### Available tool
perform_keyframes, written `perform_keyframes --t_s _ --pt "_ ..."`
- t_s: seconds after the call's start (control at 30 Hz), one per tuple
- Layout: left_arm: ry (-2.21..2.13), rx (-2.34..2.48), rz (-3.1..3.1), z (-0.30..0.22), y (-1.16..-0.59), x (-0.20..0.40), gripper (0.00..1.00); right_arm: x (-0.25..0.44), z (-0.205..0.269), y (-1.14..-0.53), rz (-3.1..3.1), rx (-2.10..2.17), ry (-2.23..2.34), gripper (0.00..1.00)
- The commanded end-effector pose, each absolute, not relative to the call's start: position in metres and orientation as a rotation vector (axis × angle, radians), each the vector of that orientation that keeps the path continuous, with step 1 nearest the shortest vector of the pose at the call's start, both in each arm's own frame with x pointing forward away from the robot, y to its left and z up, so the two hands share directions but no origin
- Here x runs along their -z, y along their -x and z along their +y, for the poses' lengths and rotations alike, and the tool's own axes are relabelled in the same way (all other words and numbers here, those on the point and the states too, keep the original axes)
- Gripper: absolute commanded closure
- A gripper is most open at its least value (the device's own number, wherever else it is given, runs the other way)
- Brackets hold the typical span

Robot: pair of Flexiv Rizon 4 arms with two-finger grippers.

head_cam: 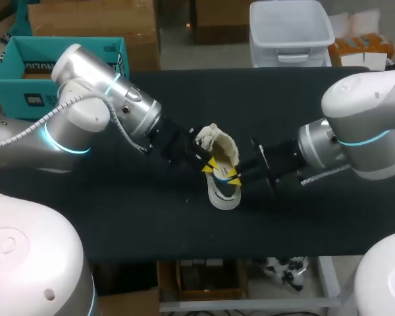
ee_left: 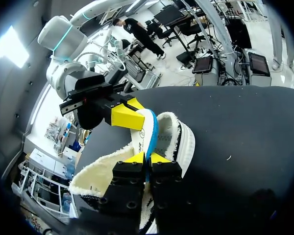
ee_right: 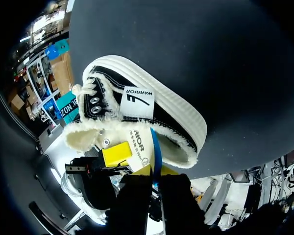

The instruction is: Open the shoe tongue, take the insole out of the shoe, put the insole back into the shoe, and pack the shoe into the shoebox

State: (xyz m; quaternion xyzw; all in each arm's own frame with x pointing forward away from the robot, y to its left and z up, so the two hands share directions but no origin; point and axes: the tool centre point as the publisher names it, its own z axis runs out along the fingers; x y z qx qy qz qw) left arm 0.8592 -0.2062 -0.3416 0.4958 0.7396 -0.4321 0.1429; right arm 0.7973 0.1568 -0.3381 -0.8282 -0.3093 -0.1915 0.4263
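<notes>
- the left claw (ee_left: 147, 157) is clamped on the blue-edged insole (ee_left: 146, 128), which is stood upright in the fleece-lined shoe (ee_left: 185, 142).
- the right claw (ee_right: 155, 170) is pinched on the same insole.
- a white printed label (ee_right: 137, 102) is seen on the shoe's side, ahead of the right claw.

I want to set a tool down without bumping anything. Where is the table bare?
Bare: the near strip of the table in front of the shoe, and the far strip behind it. Crowded: the middle, where the left claw and right claw both pinch the insole at the shoe, arms coming in from both sides.
</notes>
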Motion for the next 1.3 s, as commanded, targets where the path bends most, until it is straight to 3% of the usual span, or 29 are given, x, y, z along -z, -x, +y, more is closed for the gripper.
perform_keyframes --t_s 0.03,0.1,0.17,0.2,0.27,0.33,1.3 --pt "-1.415 1.25 2.147 -0.211 -0.864 0.345 1.0 0.348 0.159 -0.809 -0.784 0.453 2.044 1.0" --pt "-1.416 1.253 2.153 -0.209 -0.863 0.346 0.73 0.349 0.16 -0.811 -0.788 0.451 2.044 1.0" --pt "-1.42 1.271 2.159 -0.206 -0.861 0.344 0.57 0.349 0.16 -0.811 -0.79 0.449 2.045 1.0" --pt "-1.421 1.271 2.159 -0.205 -0.861 0.343 0.45 0.349 0.16 -0.811 -0.792 0.45 2.046 1.0" --pt "-1.427 1.283 2.156 -0.202 -0.858 0.34 0.09 0.348 0.16 -0.811 -0.795 0.452 2.049 1.0" --pt "-1.435 1.297 2.152 -0.199 -0.856 0.335 0.02 0.347 0.161 -0.811 -0.799 0.449 2.058 1.0" --pt "-1.193 1.279 2.534 -0.142 -0.844 0.273 0.0 0.37 0.158 -0.795 -1.003 0.38 2.502 1.0"
